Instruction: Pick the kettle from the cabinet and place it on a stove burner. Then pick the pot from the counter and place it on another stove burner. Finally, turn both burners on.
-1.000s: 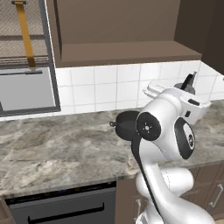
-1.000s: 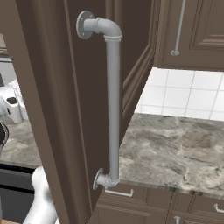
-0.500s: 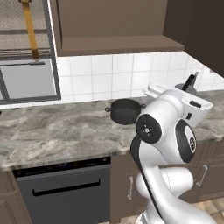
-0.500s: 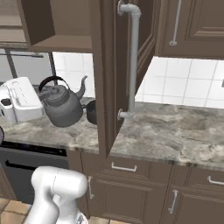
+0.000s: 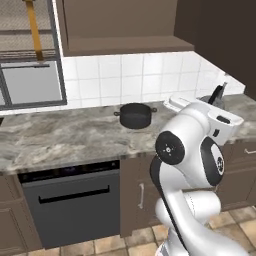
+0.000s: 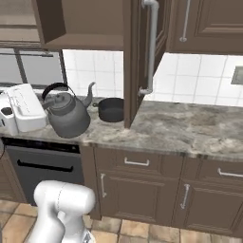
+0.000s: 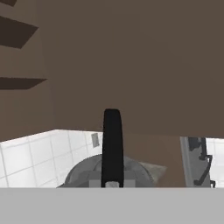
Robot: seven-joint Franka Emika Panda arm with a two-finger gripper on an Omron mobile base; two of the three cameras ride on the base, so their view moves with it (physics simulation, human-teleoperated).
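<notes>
One pincer (image 7: pixel 112 183) is pressed together on the kettle (image 6: pixel 67 118). Its two tips pinch the black handle (image 7: pixel 112 144), which is thin, smooth and bent like an arch. In the hand view the handle stands straight up in the middle, and the round grey top of the kettle bulges just past the tips.

The kettle is squat and round, made of dull grey metal, with a short curved spout. It hangs from the pincer beside the front edge of the counter (image 6: pixel 190 128). I cannot tell if its bottom touches the stone.

The counter is long and flat, grey and beige with cloudy marble marks. White square tiles (image 6: pixel 199 80) cover the wall behind it.

The pot (image 6: pixel 111 110) sits on the counter beyond the kettle, farther from the pincer and apart from it. It is low, wide, round and almost black, with a small loop on each side.

Up above the pincer is the cabinet (image 6: pixel 80 23), a plain box of dark brown wood with a flat floor. Its door (image 6: pixel 135 61) stands open, past the pot from the pincer. A grey metal bar (image 6: pixel 152 47), shaped like a pipe, runs down the door.

Brown wooden drawers (image 6: pixel 142 163) with thin metal pulls sit under the counter.
</notes>
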